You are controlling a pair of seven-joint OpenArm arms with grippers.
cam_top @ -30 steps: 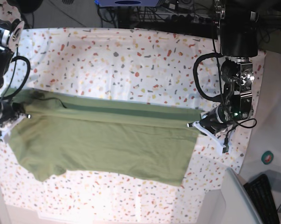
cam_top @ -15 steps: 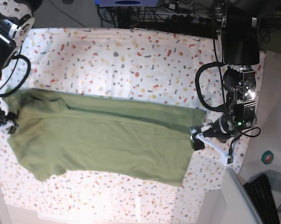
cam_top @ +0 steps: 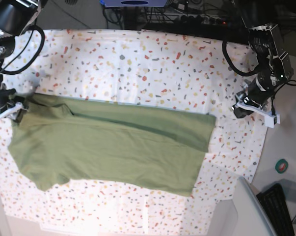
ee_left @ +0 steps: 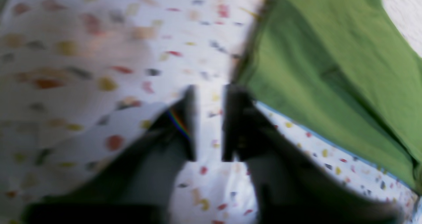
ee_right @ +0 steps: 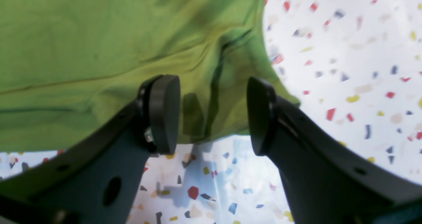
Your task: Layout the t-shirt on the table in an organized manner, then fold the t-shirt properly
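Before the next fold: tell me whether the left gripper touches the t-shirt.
Apart. In the base view the left gripper sits over bare table, clear of the t-shirt.

Dark cables (cam_top: pixel 138 14) crowd the far edge — a black keyboard (cam_top: pixel 280 209) sits at the corner.

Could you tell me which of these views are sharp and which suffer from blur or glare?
Left wrist view: heavily blurred, the table flecks smeared and the left gripper soft-edged. Right wrist view: the right gripper is soft-edged, the t-shirt fairly clear, the far flecks soft. Base view: sharp overall, with bright washed-out glare along the table's near edge.
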